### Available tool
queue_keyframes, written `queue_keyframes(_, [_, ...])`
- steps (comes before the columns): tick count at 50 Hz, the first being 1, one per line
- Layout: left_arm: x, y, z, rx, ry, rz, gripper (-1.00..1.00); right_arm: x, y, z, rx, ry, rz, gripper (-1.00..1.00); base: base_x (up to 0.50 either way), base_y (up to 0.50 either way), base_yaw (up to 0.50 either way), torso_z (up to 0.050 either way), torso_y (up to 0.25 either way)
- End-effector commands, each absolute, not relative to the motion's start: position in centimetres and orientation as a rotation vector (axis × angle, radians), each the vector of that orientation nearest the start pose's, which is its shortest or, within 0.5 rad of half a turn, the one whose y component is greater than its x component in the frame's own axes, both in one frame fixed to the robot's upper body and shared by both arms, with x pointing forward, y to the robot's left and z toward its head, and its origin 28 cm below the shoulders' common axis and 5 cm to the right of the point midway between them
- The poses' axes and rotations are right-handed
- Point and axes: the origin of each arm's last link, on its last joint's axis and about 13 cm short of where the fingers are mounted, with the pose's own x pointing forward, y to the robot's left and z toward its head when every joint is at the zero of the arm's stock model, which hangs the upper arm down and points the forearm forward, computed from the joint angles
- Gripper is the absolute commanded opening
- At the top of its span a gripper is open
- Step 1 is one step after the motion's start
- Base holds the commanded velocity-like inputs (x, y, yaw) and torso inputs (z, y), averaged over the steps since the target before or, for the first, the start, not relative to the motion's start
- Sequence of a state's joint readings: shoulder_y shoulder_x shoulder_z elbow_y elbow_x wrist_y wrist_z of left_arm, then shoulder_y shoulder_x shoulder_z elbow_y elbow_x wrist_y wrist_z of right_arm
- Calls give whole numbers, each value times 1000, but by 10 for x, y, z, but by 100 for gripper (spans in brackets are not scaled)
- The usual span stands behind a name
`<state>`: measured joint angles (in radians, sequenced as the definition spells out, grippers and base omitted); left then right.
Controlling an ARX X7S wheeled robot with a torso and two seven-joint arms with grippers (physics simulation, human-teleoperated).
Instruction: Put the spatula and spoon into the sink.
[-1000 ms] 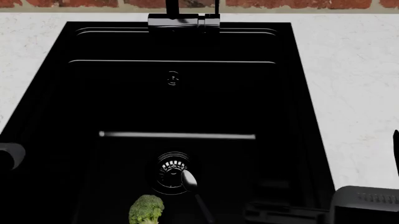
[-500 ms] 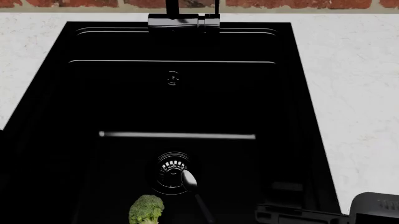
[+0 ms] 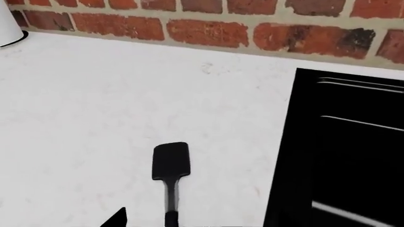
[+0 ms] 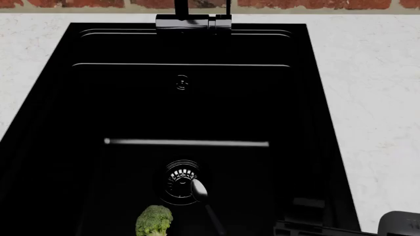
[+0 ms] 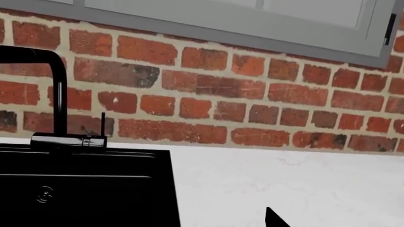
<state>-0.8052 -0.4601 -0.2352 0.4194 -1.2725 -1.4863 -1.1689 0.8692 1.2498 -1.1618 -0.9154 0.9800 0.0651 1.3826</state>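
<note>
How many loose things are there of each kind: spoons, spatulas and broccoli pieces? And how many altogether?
Spoons: 1, the spoon in the sink, by the drain.
Spatulas: 1, the spatula on the counter.
Broccoli pieces: 1, the broccoli in the sink.
Total: 3

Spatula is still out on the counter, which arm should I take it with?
Left, probably. The left wrist view has the spatula on the white counter directly ahead of it, beside the sink. The right wrist view shows no spatula. The spoon is already in.
</note>
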Motion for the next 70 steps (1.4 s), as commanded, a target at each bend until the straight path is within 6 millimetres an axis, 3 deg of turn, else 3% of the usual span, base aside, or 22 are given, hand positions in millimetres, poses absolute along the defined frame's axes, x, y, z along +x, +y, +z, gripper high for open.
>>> queue_keyframes(1, [263,274,245,-90,322,431,100,156,-127,203,-109,-260,-176,100,0,0,0,0,0])
queue_keyframes(21, [275,283,227,-156,390,485,100,157,-128,200,-94,-255,-173,100,0,0,0,0,0])
queue_keyframes(47, [280,289,223,-194,424,533,100,161,-128,198,-83,-253,-161,100,0,0,0,0,0])
queue_keyframes(70, [297,296,200,-184,502,568,100,160,-129,197,-80,-250,-164,100,0,0,0,0,0])
